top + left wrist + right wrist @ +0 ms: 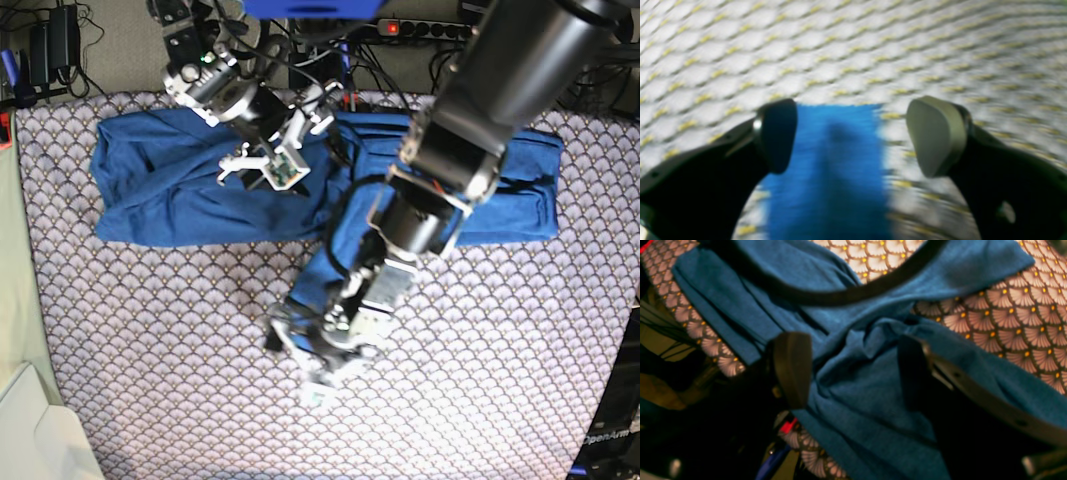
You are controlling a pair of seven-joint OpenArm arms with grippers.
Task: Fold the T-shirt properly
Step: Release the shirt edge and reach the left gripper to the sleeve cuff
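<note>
The blue T-shirt (190, 190) lies spread across the far side of the table, its middle bunched into folds (857, 373). One sleeve (325, 265) runs from it toward the table's centre. My left gripper (853, 140) hangs open over the end of that sleeve (830, 166), whose cuff edge lies level with the fingertips; this view is blurred. In the base view the left gripper (305, 360) sits at the sleeve's near end. My right gripper (853, 370) is open well above the bunched fabric, with nothing held. In the base view the right gripper (262, 165) hovers over the shirt's body.
A scallop-patterned grey-white cloth (150, 330) covers the whole table. A dark cable (840, 295) arcs across the right wrist view above the shirt. Cables and a power strip (420, 28) lie beyond the far edge. A pale surface (30, 430) sits at the near left corner.
</note>
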